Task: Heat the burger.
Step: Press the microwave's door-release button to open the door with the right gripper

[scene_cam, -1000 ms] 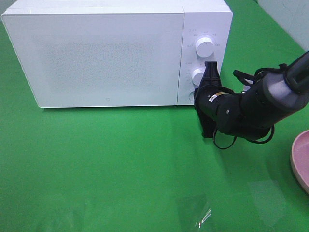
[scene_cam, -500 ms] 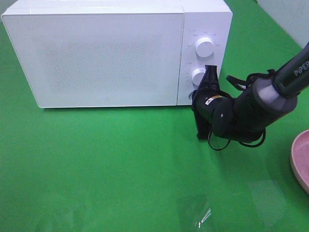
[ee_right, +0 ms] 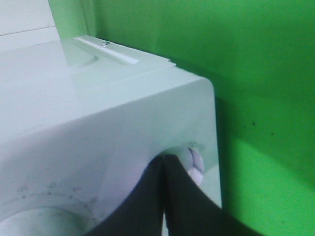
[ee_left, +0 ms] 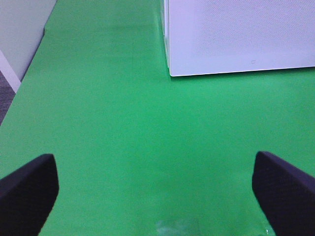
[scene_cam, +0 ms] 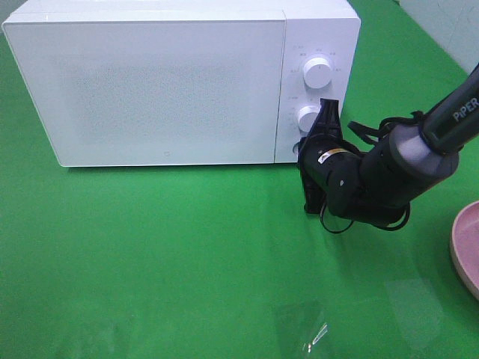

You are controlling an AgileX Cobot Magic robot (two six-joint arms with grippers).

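The right gripper (scene_cam: 304, 148), fingers pressed together, touches the round button (ee_right: 196, 161) low on the closed microwave (scene_cam: 150, 90). The left gripper (ee_left: 156, 191) hangs over the green table (scene_cam: 187, 254), fingers wide apart.

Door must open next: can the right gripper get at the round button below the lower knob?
Likely yes: the shut right gripper has its tips at the round button on the microwave panel, under the lower knob, nothing between.

Microwave (scene_cam: 150, 82) sits at the back of the table (scene_cam: 150, 262), right gripper (scene_cam: 303, 146) right at its panel's lower corner, plate (scene_cam: 468, 250) way off at the right edge.
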